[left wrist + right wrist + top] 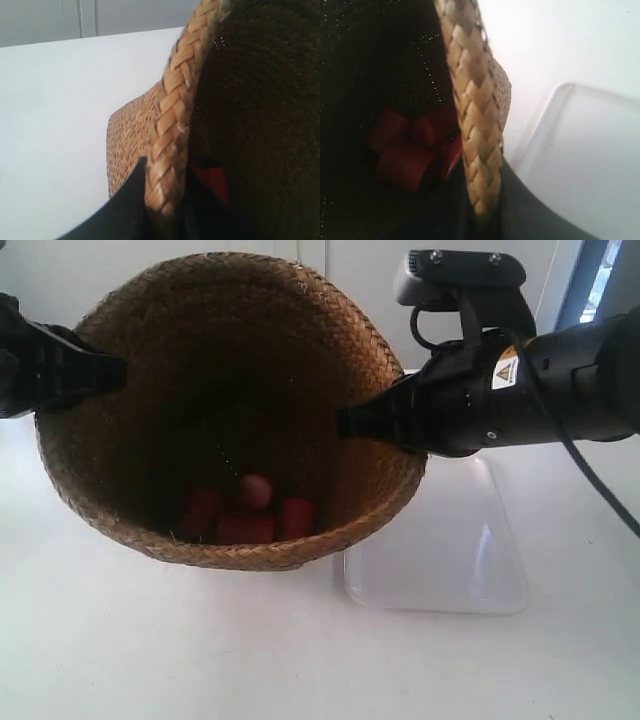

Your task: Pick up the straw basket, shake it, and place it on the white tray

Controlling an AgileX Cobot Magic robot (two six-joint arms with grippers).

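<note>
The straw basket (230, 360) is held up off the table, tilted with its mouth toward the exterior camera. My left gripper (165, 185) is shut on its braided rim (172, 115), one finger outside and one inside; it is the arm at the exterior view's left (50, 370). My right gripper (482, 195) is shut on the opposite rim (470, 85); it is the arm at the exterior view's right (370, 420). The white tray (460, 560) lies on the table beside and partly behind the basket, also showing in the right wrist view (580, 150).
Several red cylinders (250, 520) and one pink piece (256, 490) lie in the basket's bottom; the red ones (405, 150) also show in the right wrist view. A white table (120, 640) spreads around. A pale wall (350, 270) stands behind.
</note>
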